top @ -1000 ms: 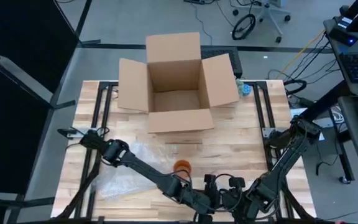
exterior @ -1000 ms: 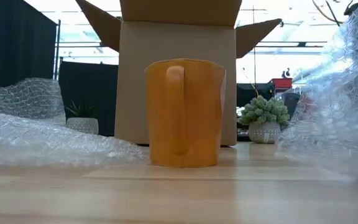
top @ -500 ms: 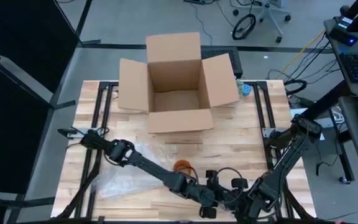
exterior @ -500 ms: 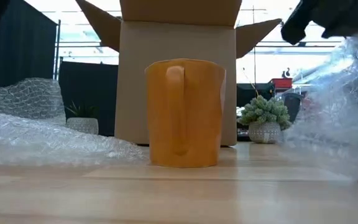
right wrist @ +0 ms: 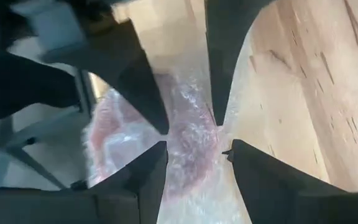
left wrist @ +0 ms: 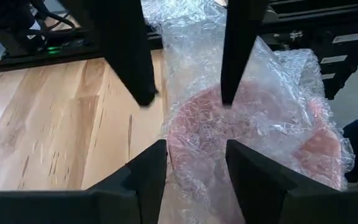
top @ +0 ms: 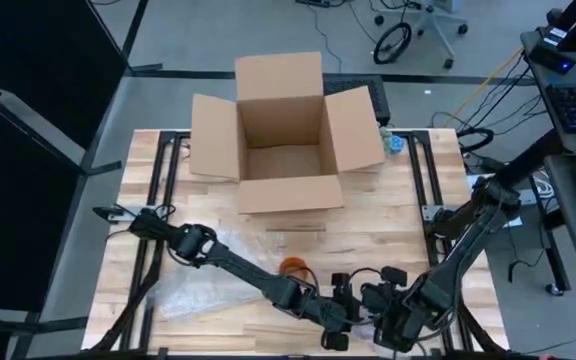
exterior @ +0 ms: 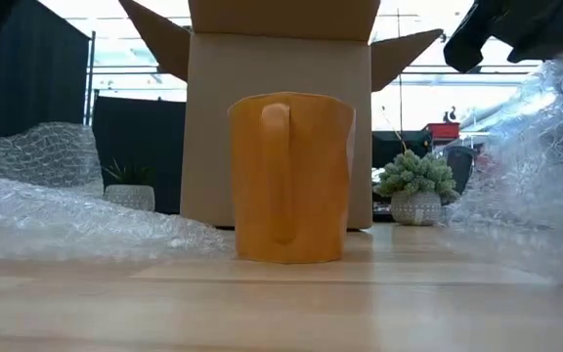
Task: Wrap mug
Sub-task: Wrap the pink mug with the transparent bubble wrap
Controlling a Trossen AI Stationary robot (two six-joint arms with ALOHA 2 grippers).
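Low view: orange mug (exterior: pixel 290 177) stands upright on the wooden table (exterior: pixel 281 303), handle facing the camera, bare and unwrapped, directly in front of the open cardboard box (exterior: pixel 280 117). Bubble wrap (exterior: pixel 57 210) lies crumpled on the table off to one side of the mug, and more of it rises in a fold on the other side; neither piece touches the mug here. High view: mug (top: pixel 293 267) sits near the table's front edge, with the box (top: pixel 284 130) behind it and the two grippers to its right. Left gripper (top: pixel 336 313) and right gripper (top: pixel 383 305) meet close together just to the right of the mug, at the front edge. Left wrist view: left gripper (left wrist: pixel 196 163) has its fingers parted, a bunched fold of wrap (left wrist: pixel 241 124) lying between them, not pinched. Right wrist view: right gripper (right wrist: pixel 194 152) likewise spread, wrap (right wrist: pixel 188 134) running through the gap. The other arm's two dark fingers show opposite in each wrist view, over the same bunch. A small potted plant (exterior: pixel 416 191) stands beside the box.
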